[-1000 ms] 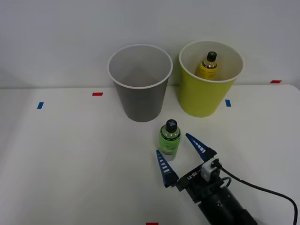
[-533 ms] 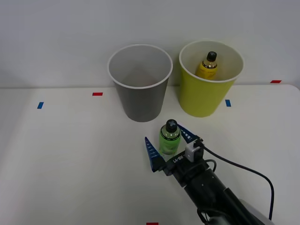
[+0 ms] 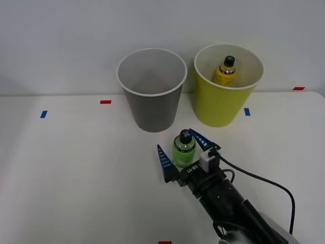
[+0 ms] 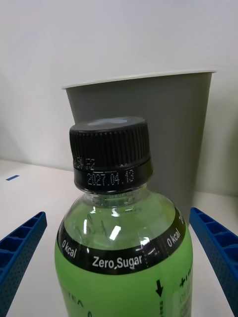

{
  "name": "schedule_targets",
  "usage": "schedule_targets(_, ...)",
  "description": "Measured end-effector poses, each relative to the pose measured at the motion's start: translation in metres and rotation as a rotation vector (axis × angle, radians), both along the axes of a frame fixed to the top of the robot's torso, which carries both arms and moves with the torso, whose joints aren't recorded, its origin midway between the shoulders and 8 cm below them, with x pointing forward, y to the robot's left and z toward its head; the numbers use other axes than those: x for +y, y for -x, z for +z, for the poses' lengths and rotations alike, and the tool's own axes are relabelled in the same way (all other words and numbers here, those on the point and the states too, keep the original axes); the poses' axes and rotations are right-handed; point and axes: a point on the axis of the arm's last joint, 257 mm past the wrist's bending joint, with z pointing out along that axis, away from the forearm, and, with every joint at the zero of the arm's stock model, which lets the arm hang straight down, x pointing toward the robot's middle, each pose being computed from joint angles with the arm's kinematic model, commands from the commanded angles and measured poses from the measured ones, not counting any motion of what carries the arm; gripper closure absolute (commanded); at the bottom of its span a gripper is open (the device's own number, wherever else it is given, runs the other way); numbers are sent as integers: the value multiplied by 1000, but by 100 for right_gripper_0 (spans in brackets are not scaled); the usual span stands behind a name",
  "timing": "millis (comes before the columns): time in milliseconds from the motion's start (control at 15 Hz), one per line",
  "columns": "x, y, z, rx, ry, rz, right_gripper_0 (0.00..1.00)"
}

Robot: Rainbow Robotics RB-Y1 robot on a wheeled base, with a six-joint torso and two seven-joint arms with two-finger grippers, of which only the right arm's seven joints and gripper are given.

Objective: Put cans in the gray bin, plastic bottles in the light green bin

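Ribbed blue fingers of the right gripper are held apart on either side of the upright green bottle, whose base is hidden by the wrist. It stands before the tapered gray bin. The yellow-orange bottle is partly hidden inside the light green bin.

Bright even light; soft shadows; small glints on green bottle; focus sharp.
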Motion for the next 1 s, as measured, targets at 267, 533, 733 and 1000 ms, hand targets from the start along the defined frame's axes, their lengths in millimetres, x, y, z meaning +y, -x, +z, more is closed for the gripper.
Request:
schedule_targets(267, -3, 1, -4, -3, 20, -11, 100)
schedule_targets(533, -7, 0, -5, -13, 39, -21, 100)
schedule_targets(733, -8, -1, -4, -17, 43, -26, 100)
schedule_targets(1000, -8, 0, -1, -22, 26, -34, 100)
